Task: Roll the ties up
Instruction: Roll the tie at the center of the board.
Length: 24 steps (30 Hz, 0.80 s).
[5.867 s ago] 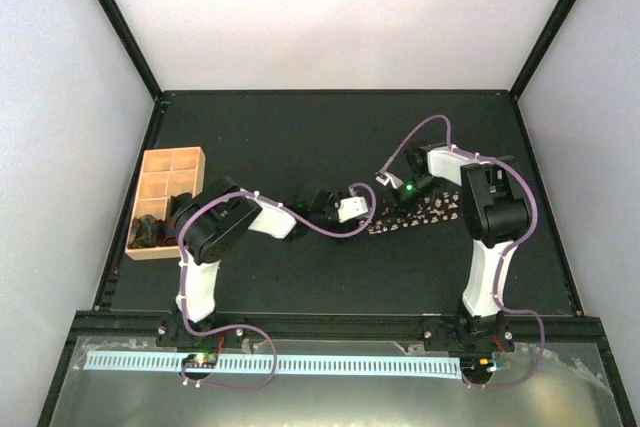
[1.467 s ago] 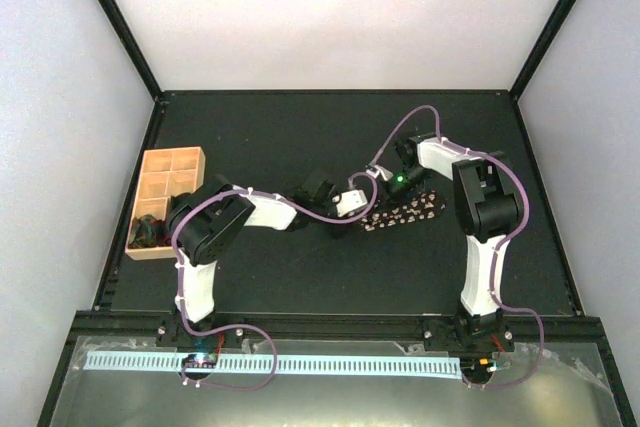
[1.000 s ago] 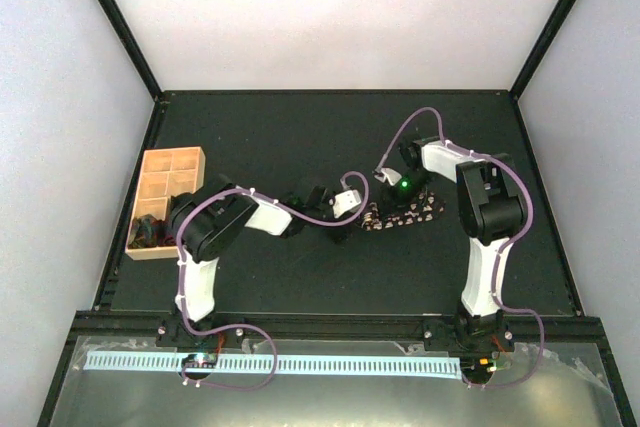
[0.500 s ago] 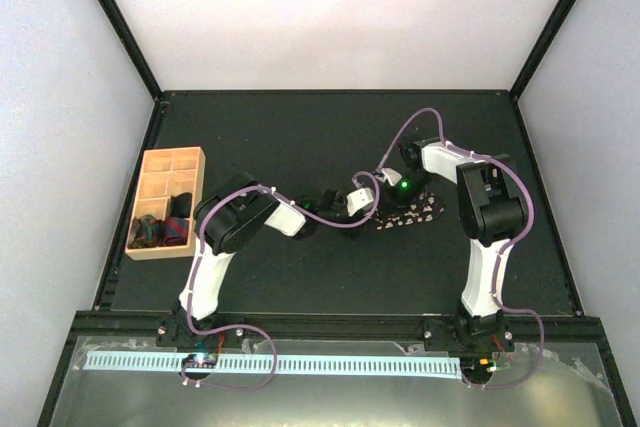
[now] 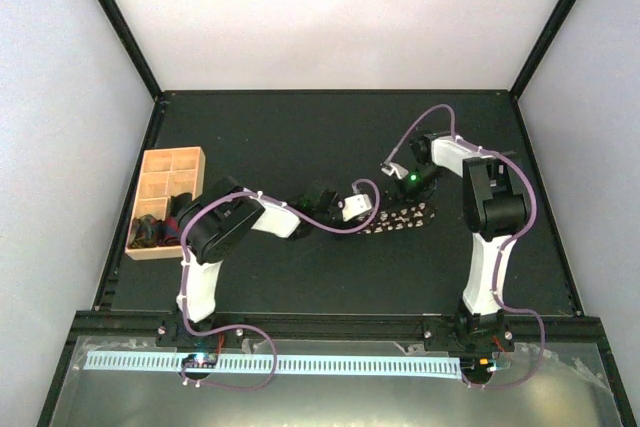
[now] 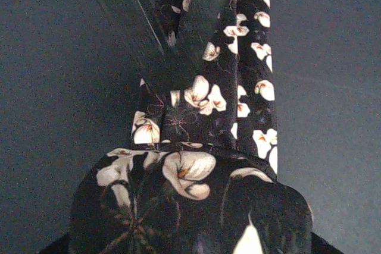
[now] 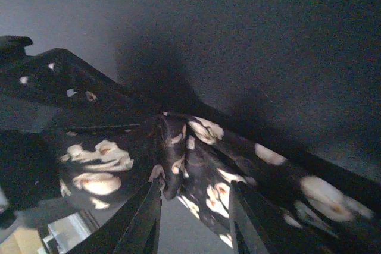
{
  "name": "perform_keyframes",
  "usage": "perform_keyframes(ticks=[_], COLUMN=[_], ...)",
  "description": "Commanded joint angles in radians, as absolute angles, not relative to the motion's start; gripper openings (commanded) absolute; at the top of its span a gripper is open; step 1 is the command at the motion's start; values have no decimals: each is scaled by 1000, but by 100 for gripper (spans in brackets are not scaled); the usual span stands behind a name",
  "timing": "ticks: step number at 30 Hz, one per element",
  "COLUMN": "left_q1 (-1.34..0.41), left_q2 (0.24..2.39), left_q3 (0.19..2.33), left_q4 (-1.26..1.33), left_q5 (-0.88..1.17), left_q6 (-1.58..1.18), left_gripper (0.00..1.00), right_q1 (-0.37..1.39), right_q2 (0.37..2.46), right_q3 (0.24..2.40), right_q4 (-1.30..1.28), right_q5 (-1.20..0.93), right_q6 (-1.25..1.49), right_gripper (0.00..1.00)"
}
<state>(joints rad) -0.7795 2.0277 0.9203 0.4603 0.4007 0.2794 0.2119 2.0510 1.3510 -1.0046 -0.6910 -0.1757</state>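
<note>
The left arm (image 5: 200,287) and the right arm (image 5: 486,277) have white links and black joints. Thin purple cables (image 5: 327,229) loop along both. The right gripper (image 7: 191,215) has dark fingers.

Site type: robotics lab test cell. Evidence, top view: two white-and-black robot arms, left (image 5: 215,232) and right (image 5: 495,207), bolted side by side to a black base rail (image 5: 340,325), w/ purple cables (image 5: 325,225) looped along each. Work surface is a black mat (image 5: 300,127), boxed in at back and both sides by plain white panels (image 5: 340,17) set in black frame posts (image 5: 115,17). Front edge: metal shelf (image 5: 340,397) w/ white perforated strip (image 5: 330,364). Tan compartment tray (image 5: 172,152) at left of mat. Lighting even, bench-type setup.
</note>
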Motion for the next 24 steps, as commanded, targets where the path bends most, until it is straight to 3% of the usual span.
perform_keyframes(ticks=[1,5,13,16,19,22,24], left_q1=[-775,-775,-776,-776,-776,-777,-775], left_q2=[2017,2024,2038,2039,2039,2039,2036], left_q3=[878,906,926,921,919,916,917], left_q4=[181,145,121,122,125,130,133], left_q5=[321,320,321,321,321,321,321], left_q6=[362,362,360,359,355,356,351], left_gripper=[41,42,42,43,43,43,49], right_q1=[188,207,273,277,276,268,258], right_q2=[2036,2010,2013,2020,2021,2026,2030], right_q3=[1390,1354,1289,1286,1276,1267,1258], right_q4=[-1096,-1071,-945,-917,-916,-933,-943], right_q5=[-810,-930,-906,-860,-808,-777,-748], right_q6=[-236,-180,-84,-65,-72,-89,-94], right_gripper=[36,45,44,30,4,2,2])
